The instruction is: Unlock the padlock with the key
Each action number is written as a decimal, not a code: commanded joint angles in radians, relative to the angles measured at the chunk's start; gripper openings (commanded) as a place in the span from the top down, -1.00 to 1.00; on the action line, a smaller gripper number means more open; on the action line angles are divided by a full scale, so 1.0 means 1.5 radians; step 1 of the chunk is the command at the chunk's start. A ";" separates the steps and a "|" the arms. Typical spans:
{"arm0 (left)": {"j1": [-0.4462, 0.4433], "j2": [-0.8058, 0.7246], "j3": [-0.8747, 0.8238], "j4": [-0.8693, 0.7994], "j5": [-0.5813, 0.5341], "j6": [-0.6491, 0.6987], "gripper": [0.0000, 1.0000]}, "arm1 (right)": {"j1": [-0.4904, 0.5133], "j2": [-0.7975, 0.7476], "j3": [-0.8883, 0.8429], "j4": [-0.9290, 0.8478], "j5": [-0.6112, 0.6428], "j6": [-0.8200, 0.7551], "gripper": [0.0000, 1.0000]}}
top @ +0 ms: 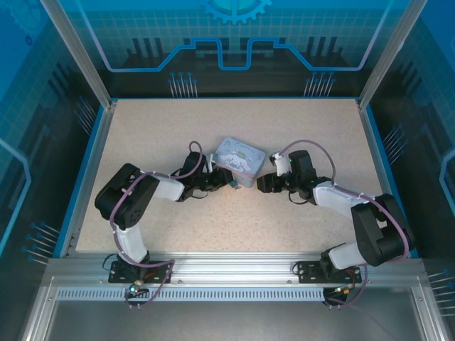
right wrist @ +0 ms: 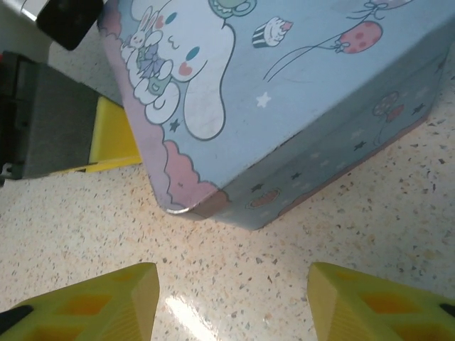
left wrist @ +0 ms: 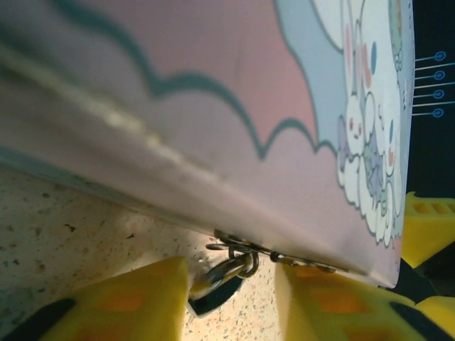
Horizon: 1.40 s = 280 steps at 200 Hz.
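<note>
The padlock [left wrist: 226, 275] is a small shiny lock, and it hangs by its shackle from the hasp on the edge of the pale blue cartoon tin [left wrist: 213, 106]. My left gripper [left wrist: 231, 302] is open and straddles the lock. Its left finger [left wrist: 135, 298] is close beside the lock body, and its right finger [left wrist: 334, 305] stands well apart. From above, the padlock [top: 233, 186] is a teal speck at the tin's [top: 240, 160] near long side, just off my left gripper [top: 225, 179]. My right gripper [top: 261, 182] is open and empty [right wrist: 231, 305], a short way in front of a corner of the tin [right wrist: 284, 106]. The key is out of view.
The tin sits mid-table on the speckled beige tabletop [top: 234, 227], between the two arms. A yellow finger of the left gripper [right wrist: 114, 138] shows past the tin in the right wrist view. Blue-trimmed walls [top: 85, 170] bound the table on both sides and at the back.
</note>
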 commanded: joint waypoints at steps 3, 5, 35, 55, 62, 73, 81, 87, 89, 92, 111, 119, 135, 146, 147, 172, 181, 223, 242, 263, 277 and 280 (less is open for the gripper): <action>0.001 0.005 -0.023 -0.006 -0.034 -0.019 0.07 | 0.014 0.012 0.032 -0.003 0.016 0.023 -0.19; 0.001 0.005 -0.025 -0.007 -0.036 -0.020 0.06 | 0.015 0.012 0.034 -0.003 0.018 0.024 -0.19; 0.001 0.013 -0.026 0.006 -0.041 -0.033 0.02 | 0.026 0.016 0.045 0.001 0.033 0.025 -0.20; 0.000 0.022 -0.027 0.024 -0.032 -0.046 0.02 | 0.032 0.022 0.049 0.009 0.035 0.031 -0.20; 0.000 0.023 -0.028 0.027 -0.030 -0.050 0.00 | 0.035 0.025 0.053 0.006 0.040 0.031 -0.20; -0.002 0.023 -0.030 0.030 -0.029 -0.058 -0.04 | 0.040 0.028 0.060 0.001 0.053 0.031 -0.21; -0.007 0.022 -0.033 0.036 -0.027 -0.066 -0.05 | 0.042 0.032 0.068 -0.006 0.058 0.031 -0.22; -0.012 0.022 -0.036 0.039 -0.027 -0.074 -0.05 | 0.043 0.036 0.076 -0.014 0.066 0.034 -0.22; -0.014 0.022 -0.037 0.040 -0.028 -0.077 -0.06 | 0.044 0.038 0.080 -0.017 0.069 0.035 -0.22; -0.018 0.022 -0.039 0.043 -0.029 -0.081 -0.06 | 0.045 0.040 0.084 -0.021 0.072 0.036 -0.23; -0.032 0.024 -0.050 0.058 -0.042 -0.105 -0.11 | 0.046 0.059 0.114 -0.049 0.092 0.051 -0.23; -0.034 0.029 -0.054 0.071 -0.044 -0.116 -0.13 | 0.047 0.067 0.126 -0.059 0.094 0.058 -0.23; -0.035 0.037 -0.065 0.108 -0.048 -0.138 -0.13 | 0.047 0.085 0.150 -0.077 0.099 0.084 -0.25; -0.038 0.031 -0.087 0.152 -0.061 -0.156 -0.12 | 0.047 0.098 0.157 -0.085 0.097 0.100 -0.25; -0.038 0.030 -0.089 0.154 -0.063 -0.157 -0.12 | 0.048 0.099 0.166 -0.086 0.097 0.102 -0.25; -0.036 -0.020 -0.124 0.152 -0.094 -0.144 -0.14 | 0.048 0.132 0.207 -0.108 0.104 0.112 -0.25; -0.037 -0.050 -0.131 0.128 -0.105 -0.133 -0.15 | 0.048 0.142 0.218 -0.116 0.110 0.108 -0.25; -0.026 -0.273 -0.111 -0.153 -0.204 -0.003 -0.39 | 0.045 0.106 0.206 -0.106 0.183 0.079 -0.49; 0.015 -0.348 -0.069 -0.284 -0.225 0.048 -0.65 | 0.039 0.094 0.219 -0.148 0.182 0.072 -0.60; 0.085 -0.345 -0.020 -0.331 -0.180 0.086 -0.78 | 0.042 0.094 0.221 -0.172 0.166 0.096 -0.70; 0.107 -0.303 0.021 -0.338 -0.150 0.115 -0.81 | 0.047 0.097 0.213 -0.164 0.152 0.125 -0.80; 0.109 -0.293 0.030 -0.339 -0.146 0.119 -0.81 | 0.048 0.097 0.212 -0.162 0.151 0.130 -0.83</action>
